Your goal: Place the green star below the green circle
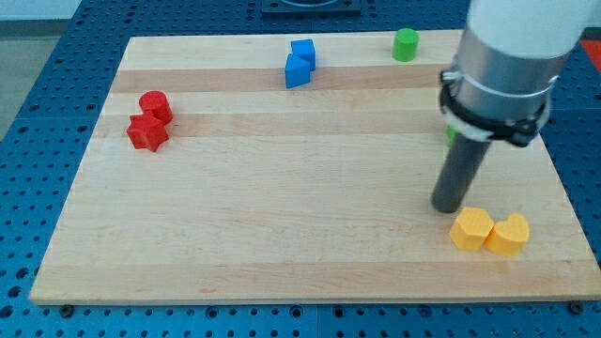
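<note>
On the light wooden counter [282,216] my tip [448,207] rests in the right part of the frame, just above and to the left of two yellow blocks. These are a yellow hexagon-like block [470,229] and a yellow heart-like block [508,234], and they touch each other near the lower right. There is no hand on this arm, only a straight dark rod, so it holds nothing. The green round cylinder block [406,44] stands near the top edge, right of centre. Of the green star block [451,134] only a small green sliver shows behind the rod, below the cylinder. Two blue blocks [300,63] touch at the top centre, their shapes unclear. A red cylinder [156,105] and a red star-like block [147,132] touch at the upper left.
</note>
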